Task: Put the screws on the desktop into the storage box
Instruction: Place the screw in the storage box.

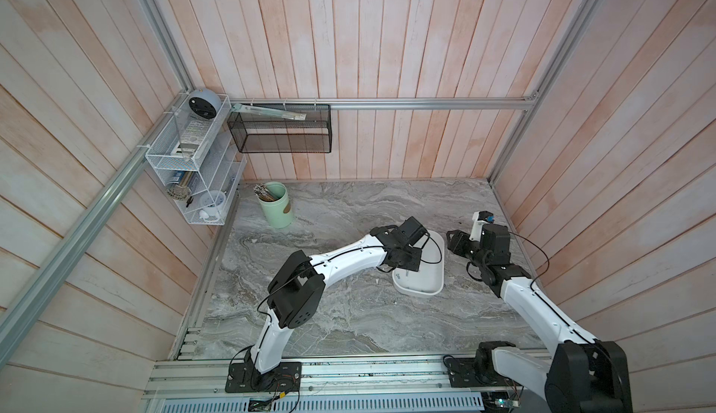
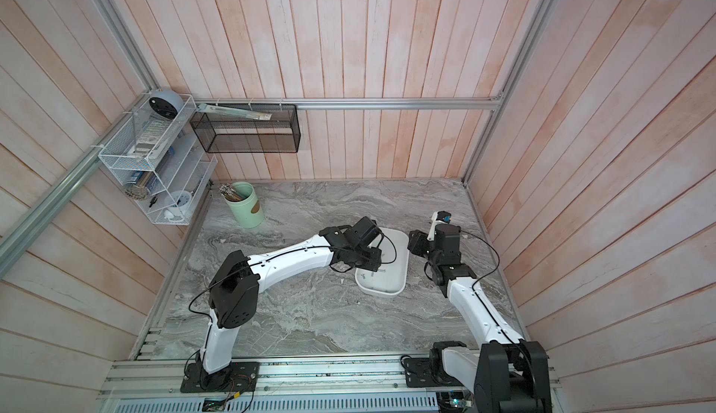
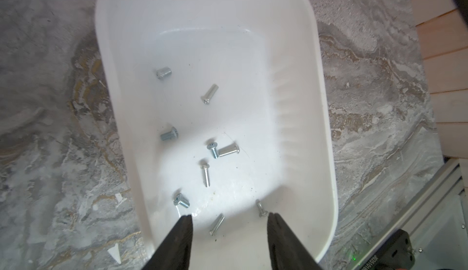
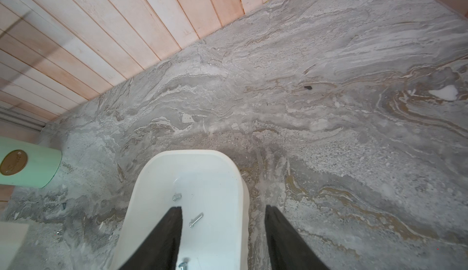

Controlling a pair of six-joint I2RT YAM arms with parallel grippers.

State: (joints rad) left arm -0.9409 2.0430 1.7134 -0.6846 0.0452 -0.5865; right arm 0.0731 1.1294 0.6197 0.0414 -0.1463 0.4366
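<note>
Left fingers [image 3: 177, 243] and right fingers [image 4: 164, 238] apart, empty; perhaps 9 screws [image 3: 205, 176] inside storage box [image 3: 202, 41].

Background clutter, going off the pale green cup [image 1: 276, 207]: thin speckle-tipped sticks [image 1: 264, 191] poke out of it and there's a gold oval label [image 4: 14, 162] on its side. Up behind it a black mesh basket [image 1: 281, 134] hangs on the plank wall [image 1: 387, 43], a long flat packet [image 1: 267, 112] lying across its top. Left of the cup hangs a white wire rack [image 1: 193, 167], round grey-blue gadget [image 1: 204, 103] on its top shelf.
</note>
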